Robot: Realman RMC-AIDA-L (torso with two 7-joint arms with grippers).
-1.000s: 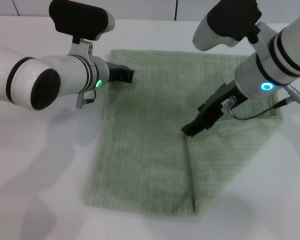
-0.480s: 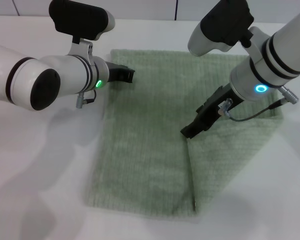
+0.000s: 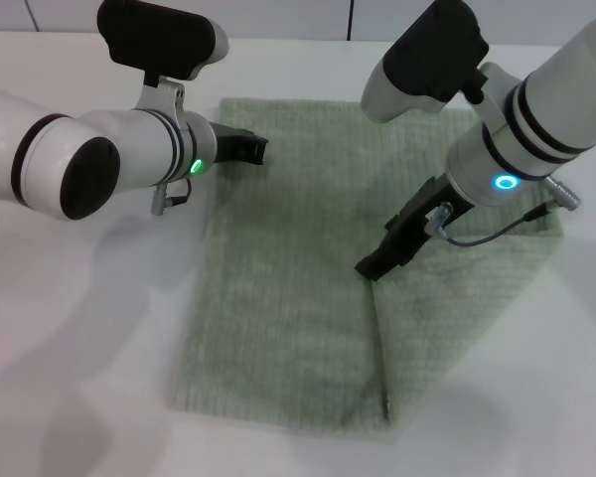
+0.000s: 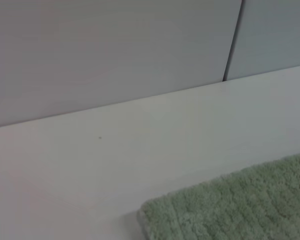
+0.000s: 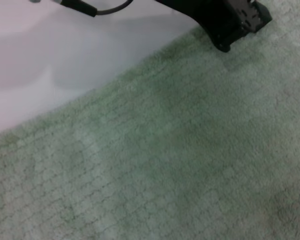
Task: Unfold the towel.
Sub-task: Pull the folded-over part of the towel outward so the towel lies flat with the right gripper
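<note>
The pale sage-green towel lies flat on the white table. Its right part is folded over, with the flap's edge running from the middle down to the near hem. My right gripper points down with its tip at the top of that flap edge, touching or just above the cloth. My left gripper rests at the towel's far left corner. The right wrist view shows ribbed towel and the left gripper at its edge. The left wrist view shows a towel corner.
A grey panelled wall stands behind the table's far edge. Bare white table surrounds the towel on the left, the near side and the right. The right arm's body hangs over the towel's far half, the left arm's over the bare table to the left.
My right gripper has shifted slightly left and toward the near side, closer to the flap edge, and its wrist has turned a little. The left arm and the towel have not moved.
</note>
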